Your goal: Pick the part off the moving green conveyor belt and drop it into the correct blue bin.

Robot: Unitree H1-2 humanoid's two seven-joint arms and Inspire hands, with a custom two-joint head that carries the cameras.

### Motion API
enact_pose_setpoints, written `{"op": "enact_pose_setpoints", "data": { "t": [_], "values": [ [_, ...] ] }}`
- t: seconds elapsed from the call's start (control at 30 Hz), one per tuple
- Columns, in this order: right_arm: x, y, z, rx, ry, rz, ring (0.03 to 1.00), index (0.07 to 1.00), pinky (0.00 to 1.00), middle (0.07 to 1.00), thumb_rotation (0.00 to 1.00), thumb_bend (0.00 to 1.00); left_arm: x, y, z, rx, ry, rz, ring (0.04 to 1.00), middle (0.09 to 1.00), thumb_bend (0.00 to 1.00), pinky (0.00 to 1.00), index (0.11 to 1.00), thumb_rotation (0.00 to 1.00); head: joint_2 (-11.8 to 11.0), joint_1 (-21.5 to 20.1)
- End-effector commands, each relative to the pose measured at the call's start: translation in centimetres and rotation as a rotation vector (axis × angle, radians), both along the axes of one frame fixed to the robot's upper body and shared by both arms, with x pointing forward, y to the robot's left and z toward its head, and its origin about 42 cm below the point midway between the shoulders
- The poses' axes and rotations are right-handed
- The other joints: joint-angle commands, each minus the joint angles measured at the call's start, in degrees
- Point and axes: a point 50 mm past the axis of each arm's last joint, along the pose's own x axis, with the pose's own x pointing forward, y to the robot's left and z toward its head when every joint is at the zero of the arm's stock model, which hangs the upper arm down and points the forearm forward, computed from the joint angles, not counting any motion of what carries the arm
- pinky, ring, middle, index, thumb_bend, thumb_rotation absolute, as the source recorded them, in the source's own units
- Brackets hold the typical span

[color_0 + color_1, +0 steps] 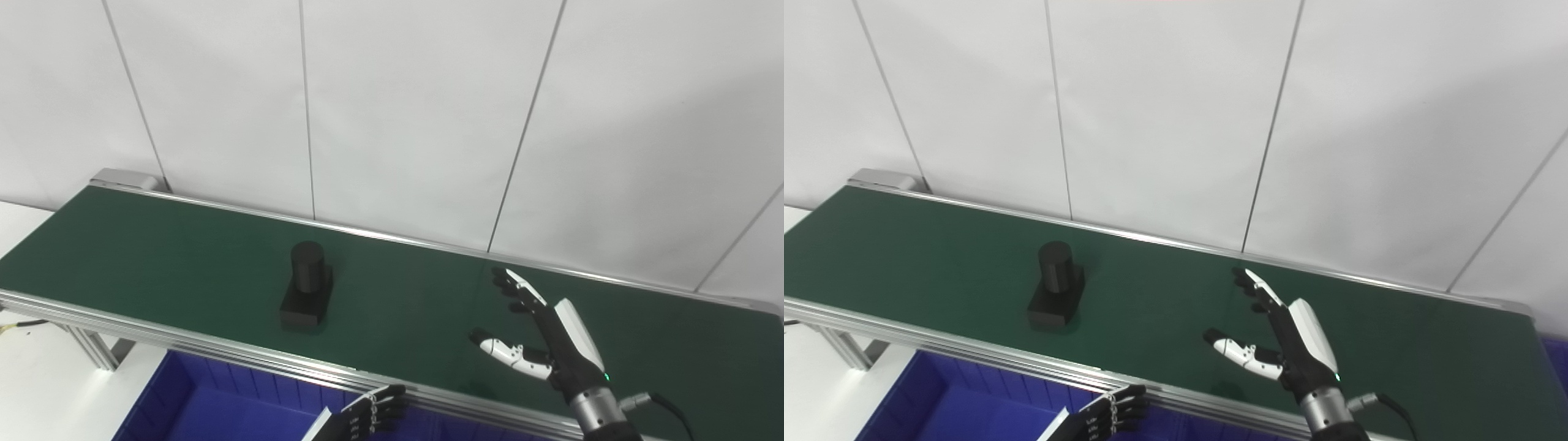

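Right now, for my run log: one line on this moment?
black block-and-cylinder part: on green conveyor belt | right hand: open, over belt | left hand: low, near blue bin

Right hand (554,343): black fingers, white shell plates, green LED, silver wrist, black cable; left hand (367,418): black, metal linkages.

Behind my workspace: white wall panels (416,110).
I see thin dark seams (308,110) running between them.

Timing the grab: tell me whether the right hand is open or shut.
Open. The right hand hangs over the green belt with fingers and thumb spread, holding nothing; the black part sits apart.
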Motion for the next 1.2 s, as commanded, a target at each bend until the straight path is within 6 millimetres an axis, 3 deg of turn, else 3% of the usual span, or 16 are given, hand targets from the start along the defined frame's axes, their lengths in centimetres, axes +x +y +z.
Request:
{"op": "enact_pose_setpoints", "data": {
  "t": [0.0, 0.6, 0.8, 1.17],
  "values": [
    [1.4, 0.6, 1.7, -0.018, -0.046, 0.006, 0.865, 0.900, 0.78, 0.868, 0.49, 0.57, 0.5, 0.2, 0.8, -0.010, -0.038, -0.004, 0.797, 0.820, 0.94, 0.76, 0.851, 0.48, -0.05, -0.13],
    [5.1, 3.1, 1.2, -0.088, -0.003, 0.044, 0.859, 0.909, 0.77, 0.884, 0.49, 0.58, 0.3, 0.7, 0.8, -0.022, -0.035, -0.008, 0.803, 0.831, 0.93, 0.77, 0.862, 0.50, -1.18, -1.56],
    [6.4, 4.4, 1.2, -0.121, 0.013, 0.071, 0.873, 0.918, 0.81, 0.884, 0.50, 0.58, 0.2, 0.9, 0.7, -0.016, -0.033, -0.006, 0.801, 0.825, 0.94, 0.77, 0.824, 0.49, -1.27, -2.34],
    [8.6, 7.2, 1.2, -0.132, 0.025, 0.104, 0.857, 0.910, 0.77, 0.874, 0.48, 0.60, 0.2, 1.1, 1.2, -0.029, -0.040, -0.018, 0.802, 0.831, 0.92, 0.77, 0.824, 0.49, -0.06, -3.66]
  ]
}}
